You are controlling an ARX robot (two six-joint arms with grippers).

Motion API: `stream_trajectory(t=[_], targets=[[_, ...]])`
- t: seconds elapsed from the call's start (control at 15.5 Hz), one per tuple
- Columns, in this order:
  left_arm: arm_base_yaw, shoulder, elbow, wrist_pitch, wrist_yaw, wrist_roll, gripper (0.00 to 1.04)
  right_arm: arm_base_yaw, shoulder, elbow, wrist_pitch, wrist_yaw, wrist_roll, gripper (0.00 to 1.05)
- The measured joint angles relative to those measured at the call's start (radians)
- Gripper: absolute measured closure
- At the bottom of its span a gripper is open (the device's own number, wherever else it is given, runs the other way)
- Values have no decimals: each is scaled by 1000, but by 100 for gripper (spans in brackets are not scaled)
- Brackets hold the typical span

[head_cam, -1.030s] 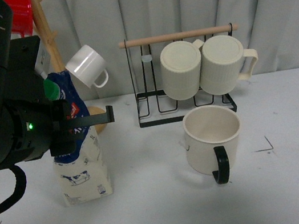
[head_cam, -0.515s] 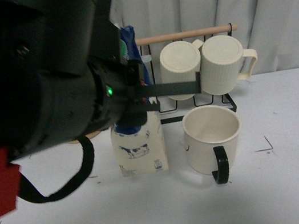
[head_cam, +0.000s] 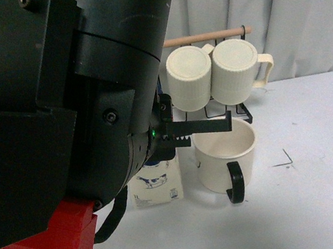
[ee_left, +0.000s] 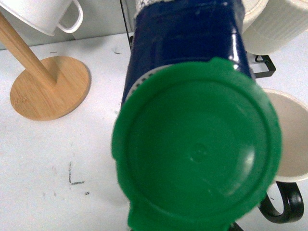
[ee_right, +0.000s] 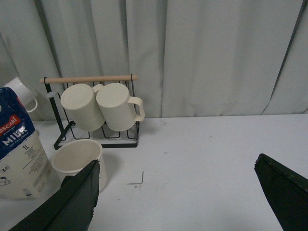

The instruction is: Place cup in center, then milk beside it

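Standing side by side: milk and cup on a white table

The milk rests just beside the black-handled cup, on the robot's left of it, before a rack holding two ribbed mugs. The left gripper hangs at the milk's green cap; whether its fingers clamp cannot be told. The right gripper, fingers spread wide, holds nothing.

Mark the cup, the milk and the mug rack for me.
cup [head_cam: 213, 174], front view, outer side wall.
milk [ee_right: 24, 168], right wrist view, cream lower front.
mug rack [ee_right: 89, 78], right wrist view, wooden top bar.
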Motion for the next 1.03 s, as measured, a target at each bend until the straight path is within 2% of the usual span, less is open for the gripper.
stream_trajectory(t=[0.71,0.77,1.03], targets=[[13,114,69,27,-35,-1,103,0,0,0,0,0,0,6],[12,114,71,22,-25,-3,97,0,0,0,0,0,0,6],[8,91,85,23,30,-22,57,0,0,0,0,0,0,6]])
